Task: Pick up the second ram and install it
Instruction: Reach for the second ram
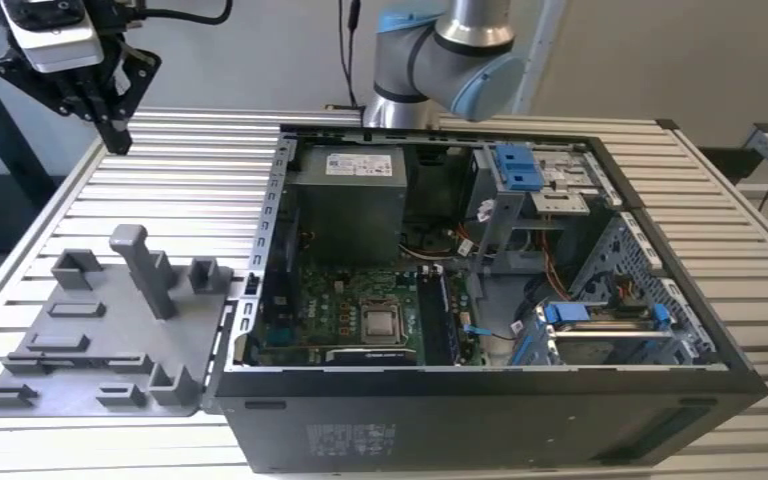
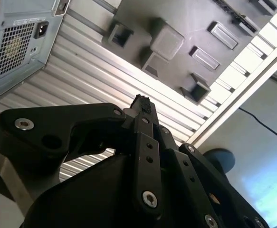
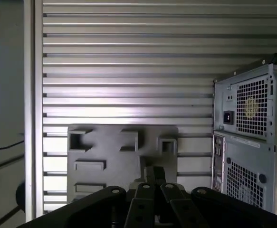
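Observation:
My gripper [image 1: 116, 142] hangs high over the table's far corner at the exterior view's left, well away from the open computer case [image 1: 491, 390]. Its fingers point down, pressed together, with nothing between them; both wrist views show the tips closed [image 2: 141, 101] [image 3: 153, 172]. Inside the case, long thin dark sticks [image 1: 446, 315] stand upright in the memory slots to the right of the processor socket [image 1: 381, 322]. I take one of these for the second ram but cannot tell which. Below the gripper lies the grey holder tray [image 1: 91, 345], its pockets bare.
The ribbed metal table [image 1: 197, 190] runs under everything. A tall grey post [image 1: 141, 265] rises from the holder tray. The arm's base [image 1: 444, 70] stands behind the case. The case's rear panel with its vents [image 3: 252, 152] is beside the tray.

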